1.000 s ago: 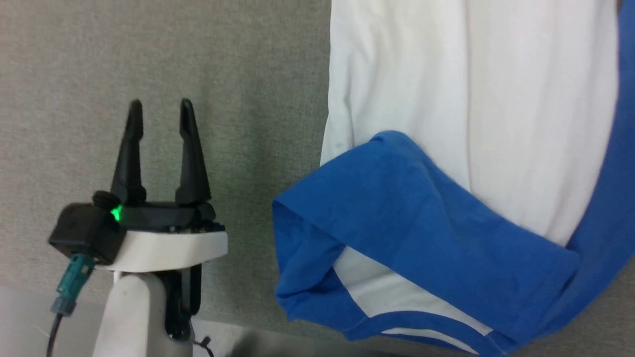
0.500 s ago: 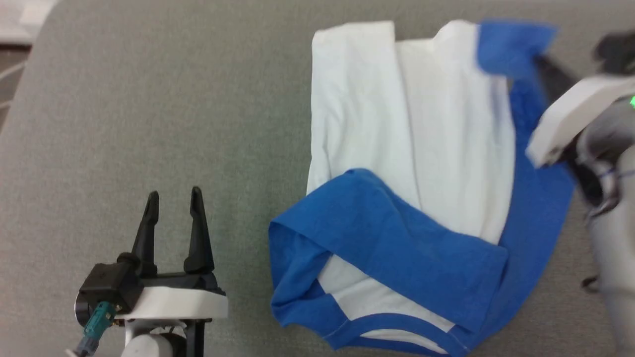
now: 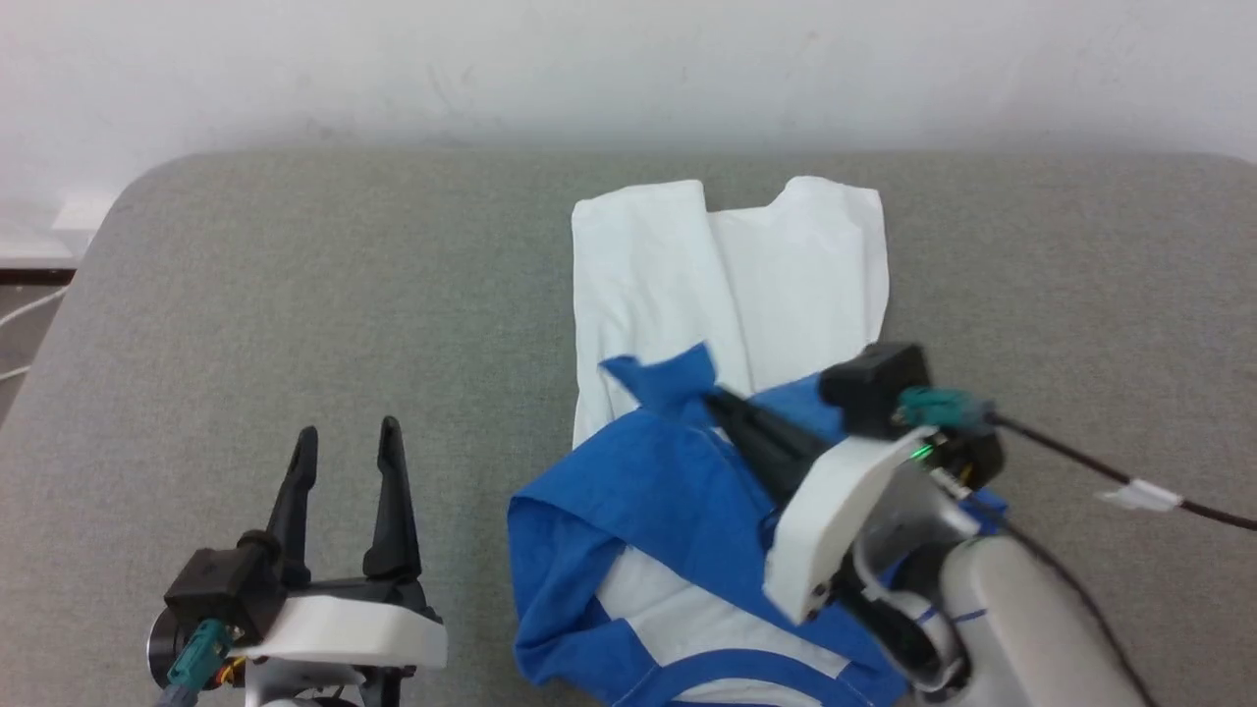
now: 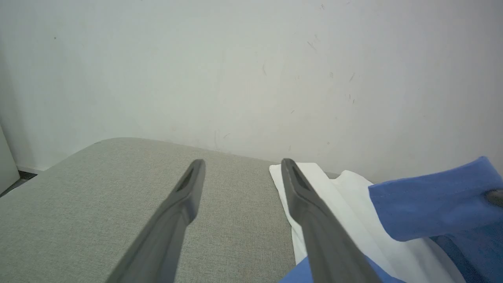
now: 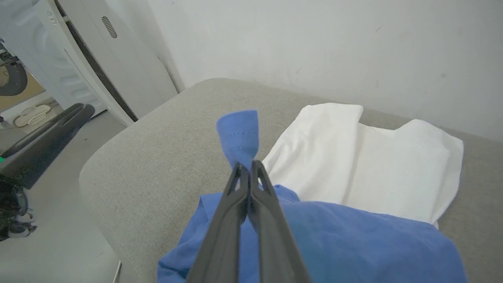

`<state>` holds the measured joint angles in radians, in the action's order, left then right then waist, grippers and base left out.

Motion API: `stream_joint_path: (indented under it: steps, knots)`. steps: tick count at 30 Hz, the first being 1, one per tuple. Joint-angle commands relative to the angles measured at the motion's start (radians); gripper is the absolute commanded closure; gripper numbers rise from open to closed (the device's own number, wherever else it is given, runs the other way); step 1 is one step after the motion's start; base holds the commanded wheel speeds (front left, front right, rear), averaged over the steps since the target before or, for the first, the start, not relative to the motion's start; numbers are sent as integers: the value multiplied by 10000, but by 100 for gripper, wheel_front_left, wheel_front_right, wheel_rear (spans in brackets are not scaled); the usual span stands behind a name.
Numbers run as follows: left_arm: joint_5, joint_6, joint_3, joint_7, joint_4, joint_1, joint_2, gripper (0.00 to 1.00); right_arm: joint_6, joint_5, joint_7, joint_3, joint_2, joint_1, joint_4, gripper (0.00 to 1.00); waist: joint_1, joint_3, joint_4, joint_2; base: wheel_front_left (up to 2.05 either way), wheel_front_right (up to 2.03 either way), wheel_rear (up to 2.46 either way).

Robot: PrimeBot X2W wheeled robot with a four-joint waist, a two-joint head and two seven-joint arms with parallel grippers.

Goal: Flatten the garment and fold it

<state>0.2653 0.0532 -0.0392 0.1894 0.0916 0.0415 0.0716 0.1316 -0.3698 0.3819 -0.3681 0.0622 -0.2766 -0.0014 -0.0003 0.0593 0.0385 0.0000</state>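
Note:
The garment (image 3: 727, 285) lies on the grey padded table (image 3: 295, 295), its white body folded lengthwise and its blue sleeves bunched across the near end. My right gripper (image 3: 714, 398) is shut on the cuff of one blue sleeve (image 3: 668, 378) and holds it up over the white body; the right wrist view shows that cuff (image 5: 239, 133) sticking out past the closed fingertips (image 5: 246, 167). My left gripper (image 3: 349, 442) stands open and holds nothing, above the bare table left of the garment. In the left wrist view its fingers (image 4: 184, 196) point at the wall, with the lifted sleeve (image 4: 432, 196) at the right.
A pale wall (image 3: 628, 69) runs behind the table's rounded far edge. White cabinets (image 5: 98, 51) and floor clutter stand beyond the table's left corner in the right wrist view. A black cable (image 3: 1110, 476) trails from my right wrist.
The head camera has tilted up, bringing the whole table and wall into view. My right gripper has carried the blue sleeve cuff from the garment's far right corner toward its middle. The left gripper stays open.

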Motion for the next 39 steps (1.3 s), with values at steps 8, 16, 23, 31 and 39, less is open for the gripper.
stream_joint_path:
  steps: [8,16,23,31,39]
  knots:
    - [128,-72,-275,-41,-211,-267,36,0,-9,-1353,-1261,-1781,-115,-585,1882,100,3,516,346,0,0,0,0]
    - [201,-97,-553,182,-681,-632,-28,0,-9,-2107,-2956,-2937,-118,-1602,4231,100,3,1013,675,0,0,0,0]
    - [278,-50,-590,347,-1128,-677,-35,0,-9,-2521,-3694,-3921,-119,-2047,5349,0,3,855,700,0,0,0,0]
    - [339,162,-355,313,-1365,-267,148,0,-9,-1768,-5550,-3701,-119,-1969,4768,0,3,60,267,0,0,0,0]
    - [431,447,-155,331,-1142,11,165,0,-9,335,-6205,-584,-3,-616,3388,0,3,-271,-204,0,0,0,0]
